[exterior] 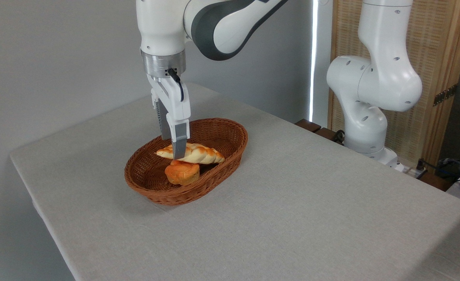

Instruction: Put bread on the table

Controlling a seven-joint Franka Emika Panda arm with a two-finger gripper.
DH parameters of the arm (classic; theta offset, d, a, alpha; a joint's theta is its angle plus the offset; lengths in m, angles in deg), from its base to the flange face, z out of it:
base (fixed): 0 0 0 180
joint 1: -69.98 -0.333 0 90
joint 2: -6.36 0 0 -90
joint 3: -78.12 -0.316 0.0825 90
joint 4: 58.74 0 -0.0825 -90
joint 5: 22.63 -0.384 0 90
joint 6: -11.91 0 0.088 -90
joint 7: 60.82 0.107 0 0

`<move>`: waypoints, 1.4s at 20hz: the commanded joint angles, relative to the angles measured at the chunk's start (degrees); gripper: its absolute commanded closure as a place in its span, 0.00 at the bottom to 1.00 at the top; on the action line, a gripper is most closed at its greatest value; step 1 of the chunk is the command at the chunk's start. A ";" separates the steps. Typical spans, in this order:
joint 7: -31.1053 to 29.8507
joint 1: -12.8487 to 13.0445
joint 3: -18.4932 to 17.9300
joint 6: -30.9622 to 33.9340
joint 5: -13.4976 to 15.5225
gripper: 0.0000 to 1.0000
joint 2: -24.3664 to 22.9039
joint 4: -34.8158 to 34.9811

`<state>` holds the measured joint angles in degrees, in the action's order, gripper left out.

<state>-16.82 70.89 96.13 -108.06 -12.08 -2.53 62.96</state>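
A: Fixed camera, item one: gripper (176,153). Position?

B: Pointing straight down into the basket (230,134), tips at the bread (198,153), left of its middle. The near finger (179,142) crosses in front of the loaf; the far finger is mostly in plain view behind it.

A: Jaw state?

B: Straddling the loaf, one finger each side. Whether they press on the crust or stand just off it, I cannot tell from this angle.

A: Item two: bread. Location?

B: Inside the basket, lying left to right, its near side resting on the bun (182,173). That prop likely keeps it raised and tilted, so the fingers can get around it without meeting the wicker floor.

A: Item three: table (312,203).

B: Grey cloth, bare to the right of and nearer than the basket. Probable set-down area, since the loaf must clear the rim first.

A: Task status?

B: Judged at the grasp stage; bread not yet out.
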 commanded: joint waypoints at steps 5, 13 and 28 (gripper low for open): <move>0.38 -0.03 0.28 -0.61 -5.54 0.00 0.81 -0.32; 0.38 -0.03 0.80 -0.61 -5.72 0.00 1.34 -0.23; 3.11 -0.12 0.80 -0.44 -5.72 0.57 1.34 -0.23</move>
<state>-14.21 70.89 96.88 -108.06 -17.17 -1.27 62.97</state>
